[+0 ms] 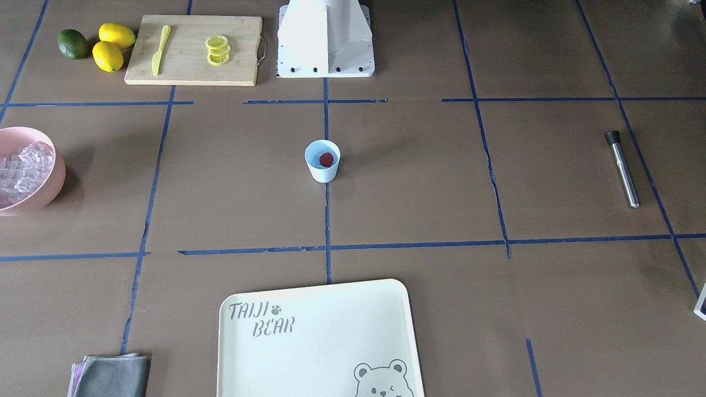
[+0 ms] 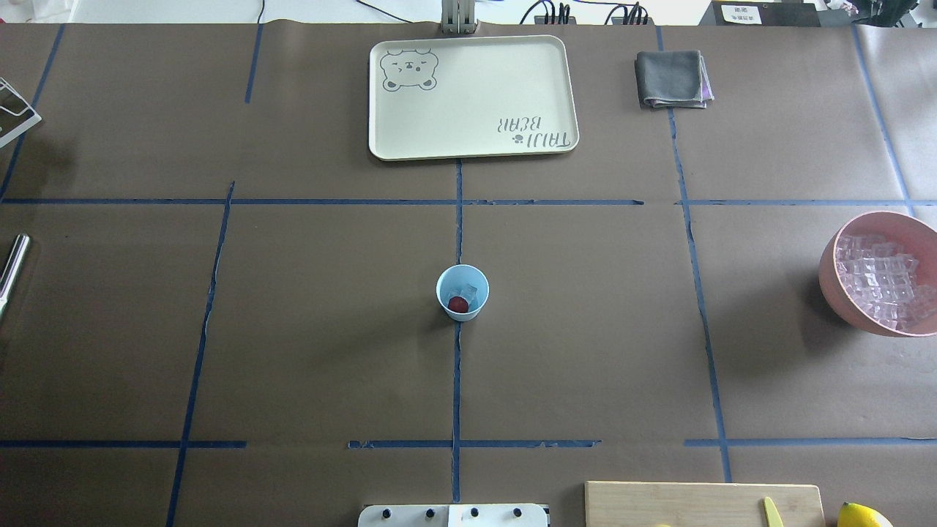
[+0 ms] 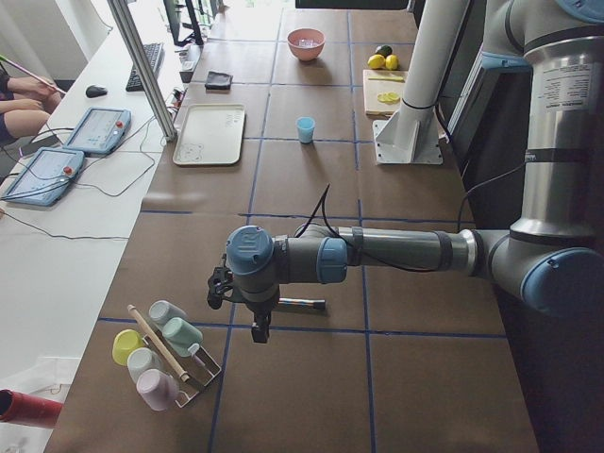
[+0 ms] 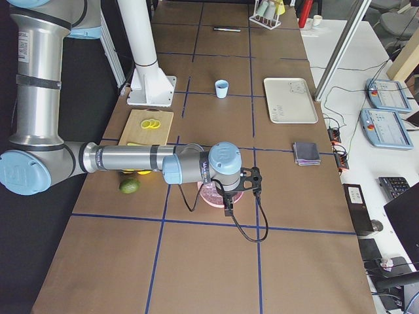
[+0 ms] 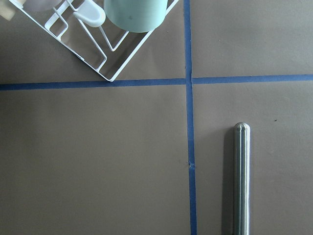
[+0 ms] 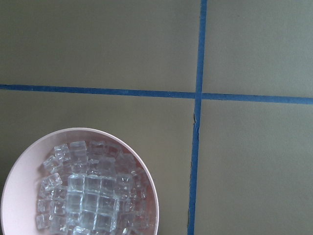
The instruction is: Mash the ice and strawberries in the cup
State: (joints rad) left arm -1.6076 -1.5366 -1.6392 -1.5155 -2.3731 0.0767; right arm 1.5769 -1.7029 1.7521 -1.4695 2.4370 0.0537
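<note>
Standing at the middle of the desk, the cup holds the strawberry and ice. The left end effector hangs over the muddler. It should descend square to the shaft and grip mid-length so the muddler cannot roll. Both it and the right end effector are released.

Worktop: long, covered in brown paper, marked into squares by blue tape. Side desk: white, set alongside, carrying two tablets, a mouse and loose cables. Light: bright, even, soft shadows.
</note>
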